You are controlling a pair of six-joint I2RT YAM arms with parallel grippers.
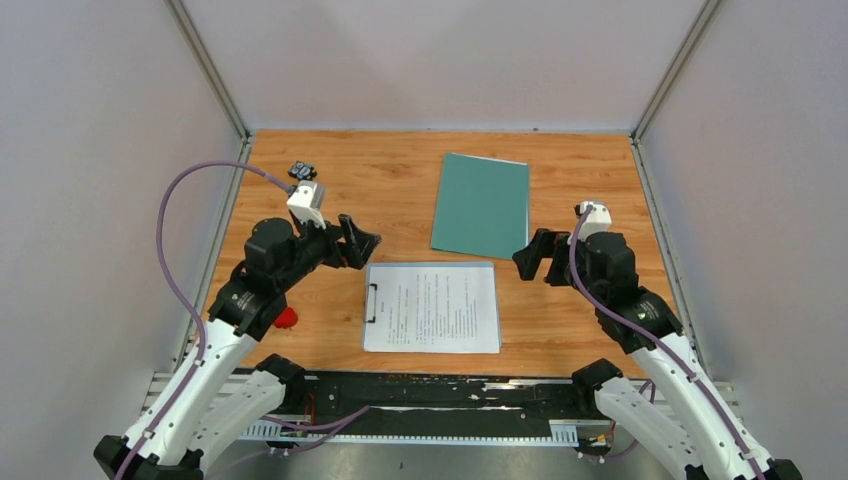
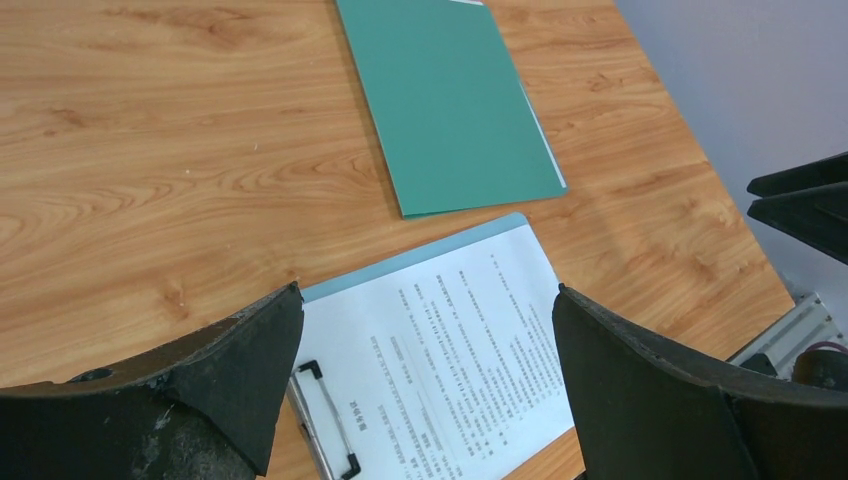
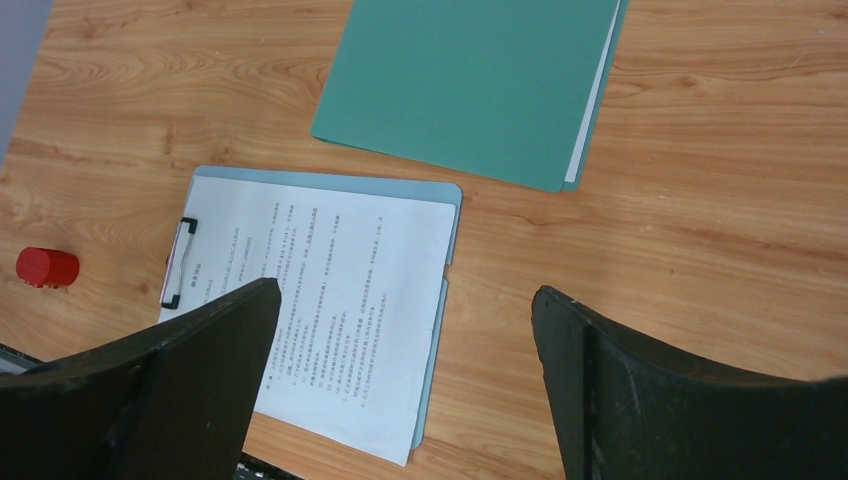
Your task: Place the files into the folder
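Top external shows one folder (image 1: 481,205), one clipboard (image 1: 372,303) bearing files (image 1: 440,308).

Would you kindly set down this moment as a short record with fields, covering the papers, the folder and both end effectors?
files: printed sheets lying on the clipboard, not yet in the folder
folder: closed, flat on the table, beyond the clipboard and apart from it
left end effector: open, empty, off the table beside the clipboard's clip end
right end effector: open, empty, off the table beside the folder's near corner
other: small red object on the table, past the clipboard's clip end
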